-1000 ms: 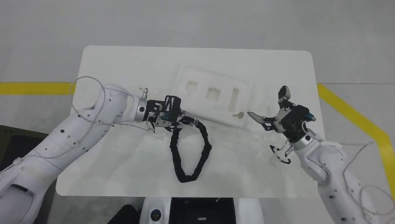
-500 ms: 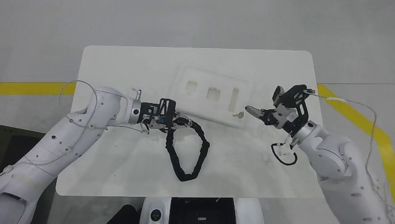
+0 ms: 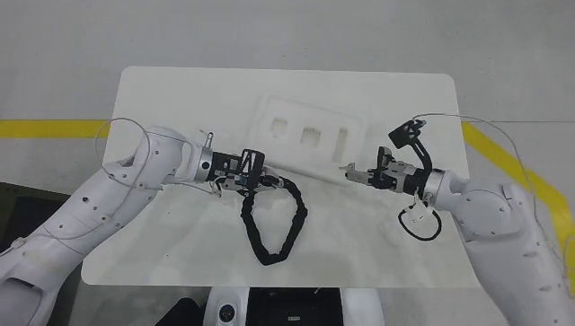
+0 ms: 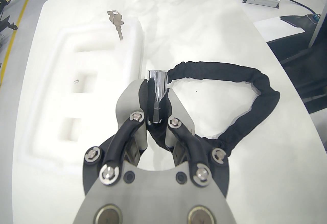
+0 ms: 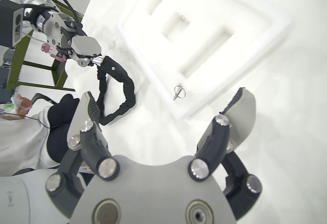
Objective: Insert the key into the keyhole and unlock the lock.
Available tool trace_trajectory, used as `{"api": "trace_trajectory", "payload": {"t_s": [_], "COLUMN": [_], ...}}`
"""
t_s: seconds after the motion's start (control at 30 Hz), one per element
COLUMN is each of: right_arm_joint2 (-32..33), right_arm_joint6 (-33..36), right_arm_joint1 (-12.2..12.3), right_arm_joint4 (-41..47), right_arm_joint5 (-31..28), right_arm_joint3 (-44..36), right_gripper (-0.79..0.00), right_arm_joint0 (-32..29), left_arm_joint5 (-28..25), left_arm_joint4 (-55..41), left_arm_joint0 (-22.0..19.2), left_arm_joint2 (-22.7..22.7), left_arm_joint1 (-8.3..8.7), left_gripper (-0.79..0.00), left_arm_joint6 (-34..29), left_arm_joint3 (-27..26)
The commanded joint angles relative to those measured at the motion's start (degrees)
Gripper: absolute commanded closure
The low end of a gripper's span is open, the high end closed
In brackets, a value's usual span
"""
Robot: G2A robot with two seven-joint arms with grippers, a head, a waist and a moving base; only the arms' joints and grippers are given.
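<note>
- The right gripper (image 3: 377, 154) has swung in toward the foam tray (image 3: 314, 103) over the last second, and its wrist has turned. Its jaws stand wide apart with nothing between them.
- Its fingertips (image 3: 361, 174) are still above and short of the key (image 5: 178, 91). The key lies with its ring on the tray's rim, at the corner nearest that arm.
- The left gripper (image 3: 260, 180) stays clamped on the chrome barrel (image 4: 158, 87) of the chain lock (image 3: 274, 223), beside the tray's near edge. The black-sleeved loop lies on the table (image 3: 180, 101) much as before.
- In the left wrist view, the barrel's lower end is hidden between the pads.
- In the right wrist view, the keyhole (image 5: 81, 62) shows on the lock's end face, turned toward the right gripper.
</note>
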Motion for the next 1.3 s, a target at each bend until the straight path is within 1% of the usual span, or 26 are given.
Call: {"api": "trace_trajectory", "payload": {"t_s": [0.0, 0.27, 0.47, 0.57, 0.6, 0.63, 0.67, 0.7, 0.73, 0.8, 1.17, 1.27], "right_arm_joint2": [0.1, -1.9, -3.5, -4.1, -4.4, -4.7, -5.0, -5.4, -5.7, -6.1, -7.2, -7.6], "right_arm_joint6": [0.6, 2.5, 3.7, 4.0, 4.0, 4.0, 4.0, 4.1, 4.2, 4.2, 5.3, 5.3], "right_arm_joint1": [0.0, 0.0, 0.0, 0.0, -0.1, -0.1, -0.1, -0.2, -0.2, -0.2, 0.0, 0.1], "right_arm_joint4": [1.7, 5.2, 4.7, 4.5, 5.2, 5.5, 5.4, 5.7, 5.8, 5.6, 4.6, 4.3], "right_arm_joint5": [0.8, 3.2, 4.7, 5.2, 5.4, 5.4, 5.4, 5.4, 5.4, 5.5, 6.3, 6.4], "right_arm_joint3": [0.8, 3.4, 4.9, 5.7, 6.1, 6.3, 6.5, 6.7, 6.8, 7.0, 7.8, 8.0], "right_gripper": [-0.785, -0.785, -0.779, -0.699, -0.683, -0.616, -0.526, -0.468, -0.391, -0.372, -0.369, -0.351], "right_arm_joint0": [0.8, 2.8, 5.0, 5.7, 5.8, 6.0, 6.2, 6.3, 6.5, 6.8, 7.4, 7.4], "left_arm_joint5": [0.0, 0.0, 0.0, 0.2, 0.3, 0.3, 0.3, 0.3, 0.3, 0.3, 0.3, 0.3], "left_arm_joint4": [0.1, 0.5, 0.6, 0.8, 0.9, 1.0, 1.0, 1.0, 1.0, 1.0, 1.0, 1.0], "left_arm_joint0": [-0.3, -1.4, -2.0, -2.1, -2.1, -2.1, -2.1, -2.1, -2.1, -2.1, -2.1, -2.1], "left_arm_joint2": [0.4, 2.0, 2.4, 2.3, 2.3, 2.3, 2.3, 2.3, 2.3, 2.3, 2.3, 2.3], "left_arm_joint1": [-0.09, -0.93, -1.87, -2.27, -2.38, -2.48, -2.52, -2.52, -2.52, -2.52, -2.52, -2.52], "left_gripper": [0.0, 0.0, 0.0, 0.0, 0.0, 0.0, 0.0, 0.0, 0.0, 0.0, 0.0, 0.0], "left_arm_joint6": [-0.2, -2.3, -3.1, -3.0, -3.0, -3.0, -3.0, -3.0, -3.0, -3.0, -3.0, -3.0], "left_arm_joint3": [0.2, 0.0, 0.8, 1.2, 1.2, 1.3, 1.4, 1.4, 1.4, 1.4, 1.4, 1.4]}}
